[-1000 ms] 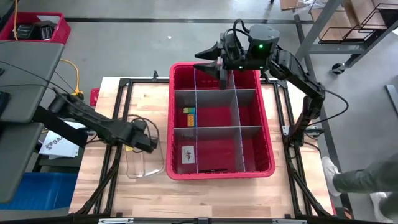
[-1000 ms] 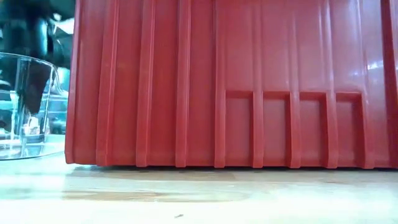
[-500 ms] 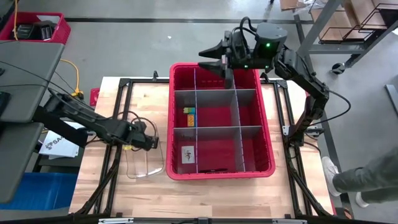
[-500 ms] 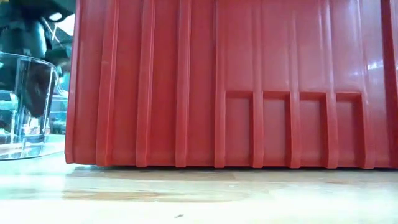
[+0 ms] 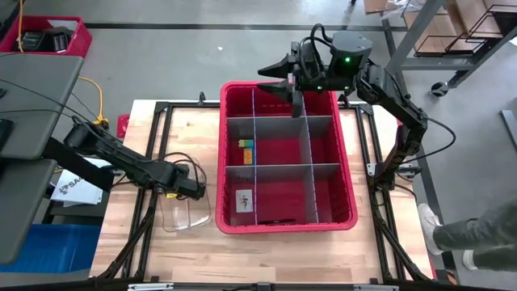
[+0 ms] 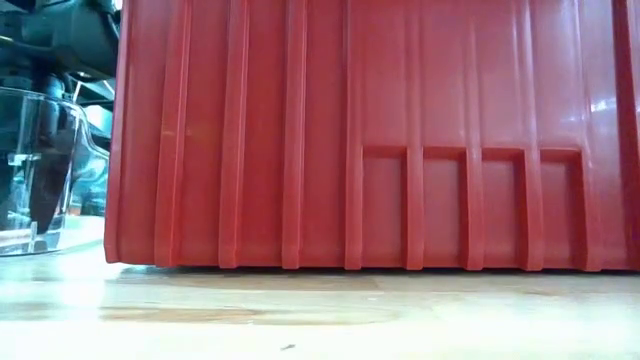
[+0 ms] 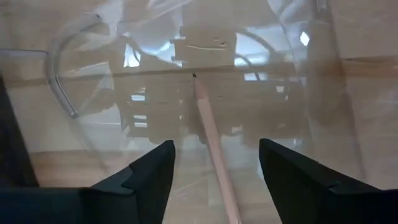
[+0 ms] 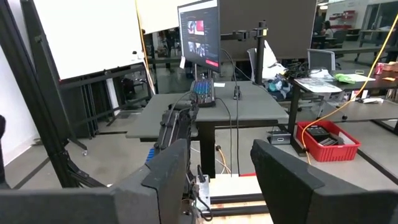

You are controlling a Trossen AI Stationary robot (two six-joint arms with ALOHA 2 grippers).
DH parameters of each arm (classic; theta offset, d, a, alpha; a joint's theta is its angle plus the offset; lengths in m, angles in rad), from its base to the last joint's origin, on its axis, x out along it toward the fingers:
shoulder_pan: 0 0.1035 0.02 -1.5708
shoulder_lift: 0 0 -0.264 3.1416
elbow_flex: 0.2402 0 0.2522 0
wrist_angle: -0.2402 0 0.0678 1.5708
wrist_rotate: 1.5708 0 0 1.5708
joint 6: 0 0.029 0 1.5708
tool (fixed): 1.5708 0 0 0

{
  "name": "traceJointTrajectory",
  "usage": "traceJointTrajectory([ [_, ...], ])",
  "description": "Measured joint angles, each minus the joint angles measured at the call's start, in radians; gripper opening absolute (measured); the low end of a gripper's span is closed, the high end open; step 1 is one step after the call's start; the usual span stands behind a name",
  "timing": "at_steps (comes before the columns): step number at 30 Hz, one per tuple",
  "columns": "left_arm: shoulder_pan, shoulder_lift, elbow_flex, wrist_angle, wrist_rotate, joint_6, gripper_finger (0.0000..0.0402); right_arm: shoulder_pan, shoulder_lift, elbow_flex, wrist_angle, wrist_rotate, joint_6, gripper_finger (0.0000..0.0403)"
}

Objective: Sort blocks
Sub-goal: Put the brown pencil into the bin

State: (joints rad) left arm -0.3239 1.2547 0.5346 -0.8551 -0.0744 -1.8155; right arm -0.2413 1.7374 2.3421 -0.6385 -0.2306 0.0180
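Two blocks [image 5: 245,149] sit in a middle-left bin [image 5: 347,206] compartment while your left gripper [image 7: 214,168], fingers now parted after being clenched, reaches down into the clear container [image 5: 186,212]; right gripper [image 5: 279,77] waits released, so sorting stays barely begun.

The bin [image 5: 349,194] sat in the middle of the table [image 5: 190,259], split by dividers [image 5: 305,145] into compartments. Two blocks [image 5: 246,149] lay in the middle-left compartment. A clear container [image 5: 185,212] stood on the table just left of the bin. The left gripper [image 5: 196,191] was down inside the container; the right gripper [image 5: 271,78] hung over the bin's far edge.
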Motion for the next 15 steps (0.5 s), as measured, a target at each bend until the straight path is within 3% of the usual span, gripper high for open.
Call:
traceJointTrajectory([
  [5,0.0,0.056,0.007,0.01,0.004,-0.021,0.0218,0.0,0.0,0.0,0.0,0.0,0.0,0.0177],
  [8,0.0,0.076,0.009,0.021,0.009,-0.016,0.016,0.0,0.0,0.0,0.0,0.0,0.0,0.0177],
  [12,-0.001,0.101,0.007,0.016,0.018,0.007,0.0035,0.0,0.0,0.0,0.002,0.001,0.0,0.0177],
  [15,-0.001,0.109,0.009,0.012,0.015,0.011,0.0017,0.0,0.0,0.0,0.005,0.002,0.0,0.0177],
])
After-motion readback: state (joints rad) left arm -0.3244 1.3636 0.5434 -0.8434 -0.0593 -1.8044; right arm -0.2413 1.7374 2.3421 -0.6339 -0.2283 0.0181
